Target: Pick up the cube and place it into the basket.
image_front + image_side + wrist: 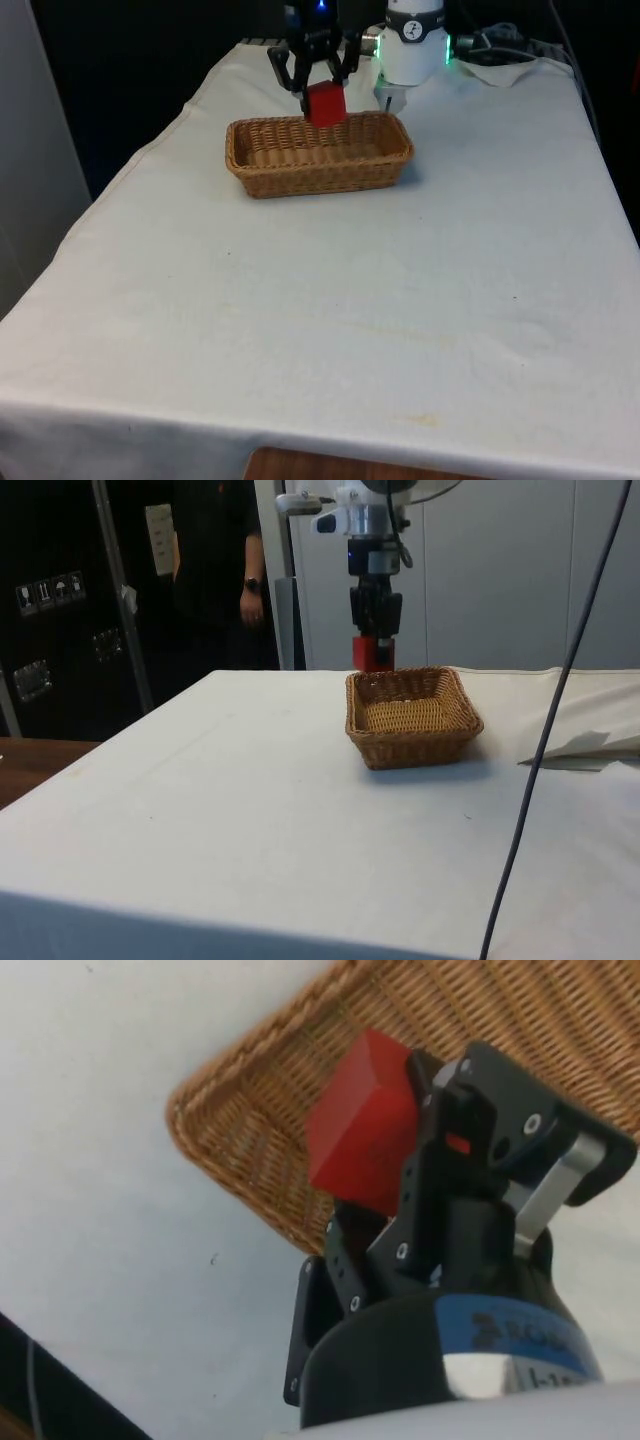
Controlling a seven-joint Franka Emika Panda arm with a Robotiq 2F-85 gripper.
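Observation:
My black gripper [325, 97] is shut on a red cube [325, 104], holding it in the air above the opening of the wicker basket [262, 135]. From the side, the cube [372, 652] hangs under the gripper [374, 640] over the basket [412, 742], higher than its rim. In the wrist view the cube [362, 1125] sits clamped in the gripper [385, 1175], over a corner of the woven basket [225, 1130]. The basket holds nothing that I can see.
The basket stands on the white tablecloth [330, 300] near the table's far end. A person [215, 560] in dark clothes stands behind the table. A thin cable [545, 750] hangs across the side view's right part, and crumpled cloth [590, 745] lies there.

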